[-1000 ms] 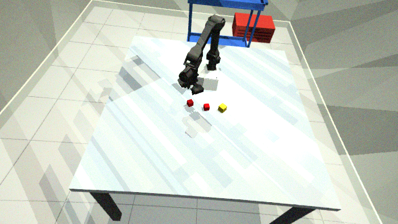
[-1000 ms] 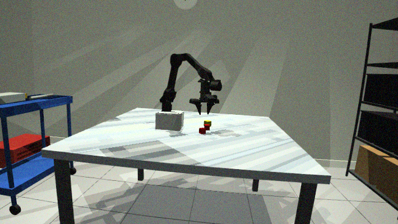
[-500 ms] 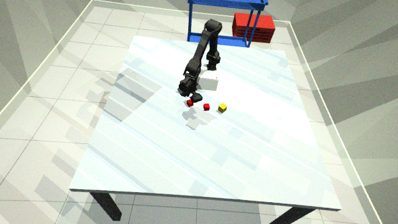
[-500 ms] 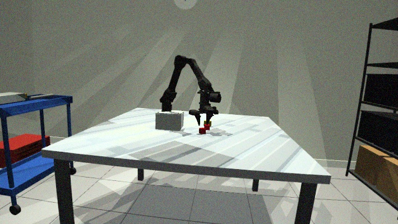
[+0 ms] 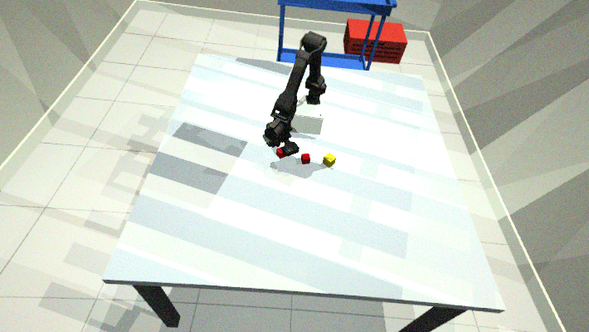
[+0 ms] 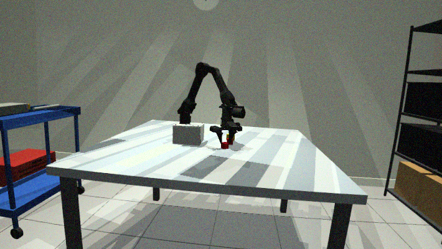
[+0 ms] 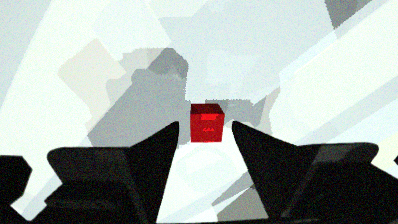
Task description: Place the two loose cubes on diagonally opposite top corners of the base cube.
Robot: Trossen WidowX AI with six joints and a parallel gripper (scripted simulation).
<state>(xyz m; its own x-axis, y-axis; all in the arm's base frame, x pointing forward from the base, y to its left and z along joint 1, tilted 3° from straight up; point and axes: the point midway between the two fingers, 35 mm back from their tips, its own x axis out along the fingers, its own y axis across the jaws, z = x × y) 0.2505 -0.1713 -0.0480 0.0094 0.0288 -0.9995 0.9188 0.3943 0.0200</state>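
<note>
The first red cube (image 5: pixel 279 153) (image 6: pixel 224 145) (image 7: pixel 206 128) sits on the table, partly hidden by the gripper in the top view. My gripper (image 5: pixel 284 152) (image 6: pixel 226 142) (image 7: pixel 205 125) is open and points down at this cube. In the wrist view the cube shows in the gap between the fingertips, nearer the right one, with space on both sides. The second red cube (image 5: pixel 305 158) (image 6: pixel 230 142) sits on the table between the first and the yellow cube. The larger yellow cube (image 5: pixel 329 160) (image 6: pixel 228 136), the base, has nothing on top; the exterior view shows it partly hidden behind the gripper.
A pale box (image 5: pixel 308 124) (image 6: pixel 188 134) stands on the table (image 5: pixel 290 232) (image 6: pixel 149 168) by the arm's base. A blue cart (image 5: pixel 332 61) (image 6: pixel 40 116) and a red chest (image 5: pixel 374 35) stand beyond the table. The exterior view shows a black shelf rack (image 6: pixel 406 75).
</note>
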